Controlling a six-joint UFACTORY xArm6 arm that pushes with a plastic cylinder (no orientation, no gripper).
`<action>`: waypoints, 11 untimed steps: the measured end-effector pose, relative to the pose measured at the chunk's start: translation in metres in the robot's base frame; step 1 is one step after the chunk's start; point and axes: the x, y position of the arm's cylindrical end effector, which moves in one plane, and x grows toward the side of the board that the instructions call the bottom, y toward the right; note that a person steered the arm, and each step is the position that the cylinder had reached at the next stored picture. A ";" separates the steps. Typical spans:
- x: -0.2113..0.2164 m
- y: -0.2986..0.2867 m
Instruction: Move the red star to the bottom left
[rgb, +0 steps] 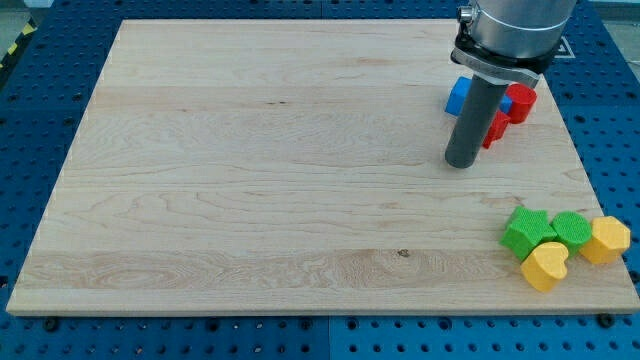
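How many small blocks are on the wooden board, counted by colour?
Red blocks, a cylinder and a star-like one partly hidden behind the rod: 2
Blue blocks, partly hidden behind the rod: 2
Green blocks, a star and a rounder one: 2
Yellow blocks, a heart and a hexagon-like one: 2
Total: 8
My tip rests just below the blue blocks.
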 end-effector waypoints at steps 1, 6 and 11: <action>0.002 0.071; -0.054 0.084; -0.042 -0.010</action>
